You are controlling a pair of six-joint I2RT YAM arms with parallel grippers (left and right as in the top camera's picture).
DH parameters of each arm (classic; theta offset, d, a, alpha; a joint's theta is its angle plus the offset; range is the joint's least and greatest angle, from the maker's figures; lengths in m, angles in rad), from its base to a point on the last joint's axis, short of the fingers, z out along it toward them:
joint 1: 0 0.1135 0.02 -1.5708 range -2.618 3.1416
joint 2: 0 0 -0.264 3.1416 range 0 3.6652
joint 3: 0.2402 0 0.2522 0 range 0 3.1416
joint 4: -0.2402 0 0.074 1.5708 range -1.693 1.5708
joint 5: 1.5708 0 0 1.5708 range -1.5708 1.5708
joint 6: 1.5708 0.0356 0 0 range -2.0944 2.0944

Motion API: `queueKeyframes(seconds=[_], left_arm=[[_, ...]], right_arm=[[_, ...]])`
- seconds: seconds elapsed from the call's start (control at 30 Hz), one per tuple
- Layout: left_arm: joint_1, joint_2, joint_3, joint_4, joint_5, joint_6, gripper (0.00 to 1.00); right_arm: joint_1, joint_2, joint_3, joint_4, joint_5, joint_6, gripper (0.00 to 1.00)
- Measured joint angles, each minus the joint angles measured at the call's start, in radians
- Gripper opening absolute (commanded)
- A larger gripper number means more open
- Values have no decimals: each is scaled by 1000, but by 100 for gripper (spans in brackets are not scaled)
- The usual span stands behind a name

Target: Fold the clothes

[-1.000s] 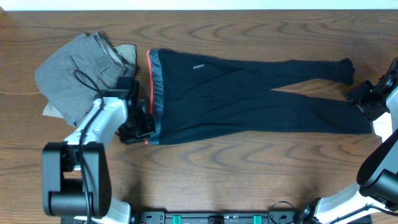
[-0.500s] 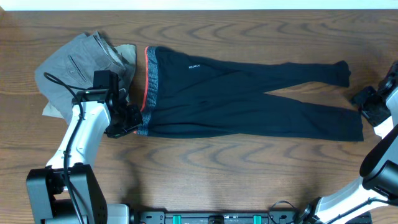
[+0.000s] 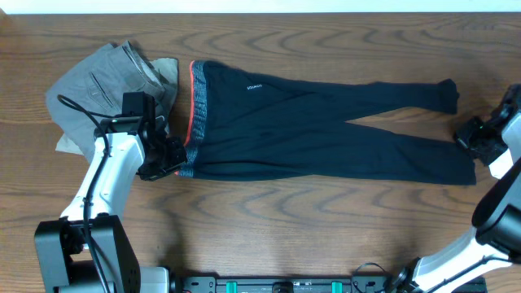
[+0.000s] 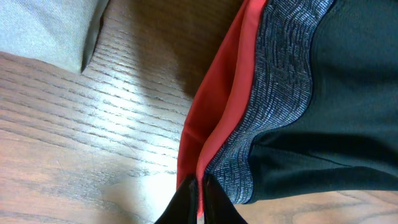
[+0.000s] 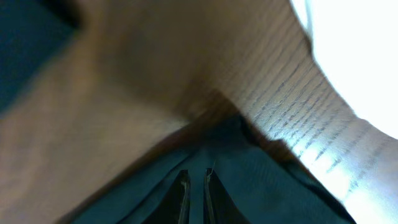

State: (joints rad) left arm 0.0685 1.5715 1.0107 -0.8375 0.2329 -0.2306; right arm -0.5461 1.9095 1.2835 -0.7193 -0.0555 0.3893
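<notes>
Long dark-navy stretch leggings point(image 3: 285, 122) lie flat across the brown wood-grain worktop point(image 3: 285, 220), heathered grey, coral-edged waistband to the left. The left end effector point(image 4: 199, 198), mostly cut off in its wrist view, is pinched on the coral edge. The right end effector point(image 5: 194, 186) sits by the ankle hems; blur hides whether its near-closed fingers hold cloth.

Overhead evenly lit and sharp; right wrist blurred, with a white object top right.
</notes>
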Motion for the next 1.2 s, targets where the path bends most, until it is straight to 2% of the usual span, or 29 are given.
queueKeyframes(seconds=[0.1, 0.2, 0.3, 0.4, 0.47, 0.67, 0.8, 0.83, 0.93, 1.0, 1.2], left_arm=[[0, 0, 0, 0, 0, 0, 6], [0, 0, 0, 0, 0, 0, 6], [0, 0, 0, 0, 0, 0, 6], [0, 0, 0, 0, 0, 0, 6], [0, 0, 0, 0, 0, 0, 6], [0, 0, 0, 0, 0, 0, 6], [0, 0, 0, 0, 0, 0, 6], [0, 0, 0, 0, 0, 0, 6], [0, 0, 0, 0, 0, 0, 6], [0, 0, 0, 0, 0, 0, 6], [0, 0, 0, 0, 0, 0, 6]], right_arm=[[-24, -100, 0, 14, -35, 0, 11], [-60, -196, 9, 37, -43, -4, 34], [-91, -247, 26, 47, -42, -12, 47], [-95, -226, 26, 46, -42, -20, 56], [-95, -179, 24, 55, -43, -23, 60], [-95, 0, 11, 60, -44, -26, 60], [-95, 51, 0, 68, -47, -26, 57], [-95, 53, 0, 71, -50, -26, 53], [-95, 54, 0, 74, -55, -26, 29], [-95, 54, 0, 75, -58, -16, 18], [-95, 54, 0, 80, -77, -17, 3]])
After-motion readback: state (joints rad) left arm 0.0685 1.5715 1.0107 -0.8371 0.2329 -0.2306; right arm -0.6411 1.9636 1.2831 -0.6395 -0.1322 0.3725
